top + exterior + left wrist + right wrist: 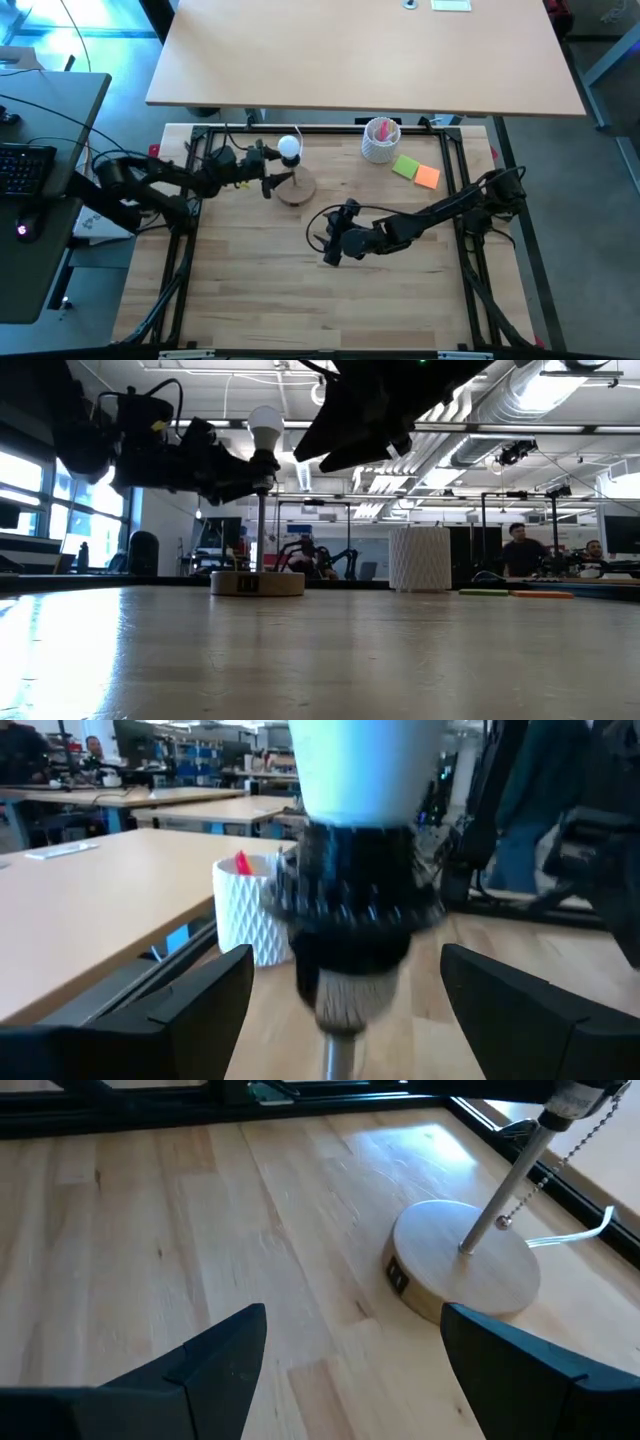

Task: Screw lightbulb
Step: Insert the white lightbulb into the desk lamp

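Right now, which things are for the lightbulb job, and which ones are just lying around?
For the job:
- lightbulb, sitting atop the lamp stand
- lamp stand with wooden base
- left claw, open around the socket

Just lying around:
- white cup with pink things inside
- green and orange sticky notes
- right claw, open, waiting mid-table

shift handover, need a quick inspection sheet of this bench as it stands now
surface: light wooden tabletop inside a black frame, mostly bare.
job's things: small white rounded lightbulb sits atop the black socket of the lamp stand with round wooden base.
clutter: white textured cup with pink contents; green and orange sticky notes beside it.
grippers: left claw open, fingers either side of the socket below the bulb, not touching; right claw open, empty, above mid-table.
cables: metal pull chain hanging by the pole; white cord leaving the base.
surroundings: second desk behind; keyboard to the left; people seated far off.
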{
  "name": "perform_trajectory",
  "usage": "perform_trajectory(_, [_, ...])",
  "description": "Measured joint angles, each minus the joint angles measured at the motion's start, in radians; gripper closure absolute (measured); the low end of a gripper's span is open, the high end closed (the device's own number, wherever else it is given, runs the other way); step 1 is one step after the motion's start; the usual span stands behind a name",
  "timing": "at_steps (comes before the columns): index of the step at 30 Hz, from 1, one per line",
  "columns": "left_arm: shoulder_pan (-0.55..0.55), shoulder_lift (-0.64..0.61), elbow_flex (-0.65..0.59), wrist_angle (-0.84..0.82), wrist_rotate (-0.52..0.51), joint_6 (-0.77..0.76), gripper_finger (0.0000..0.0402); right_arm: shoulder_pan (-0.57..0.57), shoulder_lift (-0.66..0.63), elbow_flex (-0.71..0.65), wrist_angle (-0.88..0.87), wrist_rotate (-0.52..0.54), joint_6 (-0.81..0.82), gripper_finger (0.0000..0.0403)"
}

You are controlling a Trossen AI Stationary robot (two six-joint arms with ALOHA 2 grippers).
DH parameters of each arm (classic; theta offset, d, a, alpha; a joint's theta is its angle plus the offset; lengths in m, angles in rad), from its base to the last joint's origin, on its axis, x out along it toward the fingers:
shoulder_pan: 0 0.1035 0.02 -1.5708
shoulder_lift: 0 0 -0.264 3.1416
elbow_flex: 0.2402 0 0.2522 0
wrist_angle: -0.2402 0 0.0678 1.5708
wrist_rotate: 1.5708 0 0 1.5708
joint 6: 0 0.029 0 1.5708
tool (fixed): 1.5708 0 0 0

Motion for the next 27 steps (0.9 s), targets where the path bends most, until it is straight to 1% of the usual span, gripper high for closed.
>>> perform_trajectory(5, [-0.015,0.060,0.060,0.008,0.002,-0.015,0.0091,0.001,0.000,0.000,0.014,0.000,0.000,0.0105])
perform_trajectory(8, [-0.027,0.070,0.077,0.009,0.003,-0.015,0.0108,0.001,0.000,0.000,0.014,0.000,0.000,0.0105])
perform_trajectory(11, [-0.032,0.070,0.079,0.011,0.003,-0.014,0.0138,0.001,0.000,0.000,0.014,0.000,0.000,0.0105])
perform_trajectory(15, [-0.038,0.058,0.079,0.007,-0.002,-0.011,0.0192,0.003,0.000,0.000,0.015,0.003,0.000,0.0105])
perform_trajectory(18, [-0.054,0.046,0.079,-0.003,-0.002,-0.003,0.0236,0.022,0.000,0.000,0.023,0.053,-0.013,0.0105])
perform_trajectory(19, [-0.062,0.038,0.079,-0.012,0.002,0.007,0.0243,0.034,0.000,0.000,0.039,0.081,-0.038,0.0105])
perform_trajectory(21, [-0.083,0.020,0.079,-0.034,0.003,0.046,0.0243,0.067,-0.002,0.000,0.086,0.141,-0.103,0.0106])
perform_trajectory(23, [-0.112,0.003,0.079,-0.061,-0.020,0.098,0.0243,0.095,-0.013,0.000,0.147,0.182,-0.174,0.0107])
perform_trajectory(25, [-0.152,-0.016,0.079,-0.090,-0.073,0.171,0.0243,0.114,-0.032,0.000,0.210,0.171,-0.252,0.0107])
perform_trajectory(27, [-0.197,-0.034,0.081,-0.121,-0.148,0.263,0.0243,0.119,-0.042,0.000,0.282,0.114,-0.350,0.0107])
